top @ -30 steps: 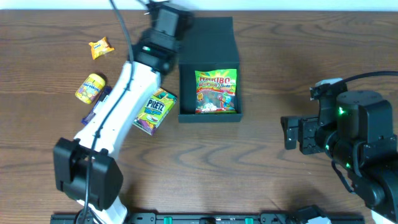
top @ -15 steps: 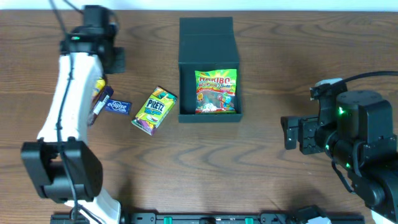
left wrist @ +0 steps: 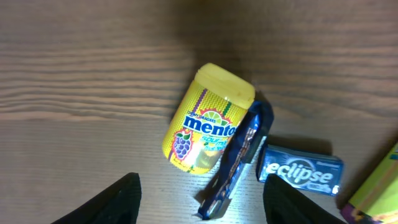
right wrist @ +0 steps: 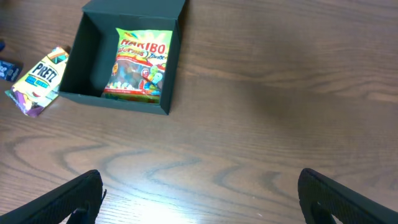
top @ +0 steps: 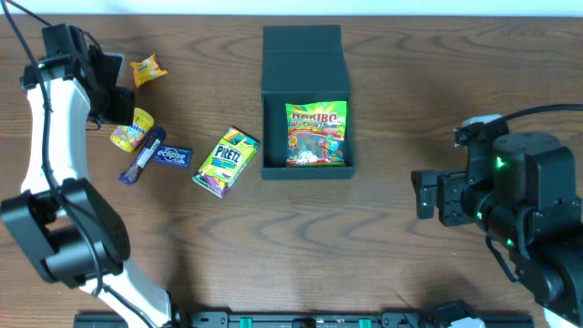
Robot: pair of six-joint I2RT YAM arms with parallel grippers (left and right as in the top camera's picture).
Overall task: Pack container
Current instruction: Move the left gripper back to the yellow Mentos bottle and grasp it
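Overhead, left gripper (top: pixel 115 93) hung fingers apart beside the Mentos tub (top: pixel 132 129) near the desk's left edge; right gripper (top: pixel 424 196), probably spread too, faced the container (top: pixel 304 64)

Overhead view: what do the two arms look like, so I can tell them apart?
The left arm is a slim white link between black joints, trailing a thin cable. The right arm is black and blocky, with a green light, a white fitting and a thick cable. Fingers on both are plain black.
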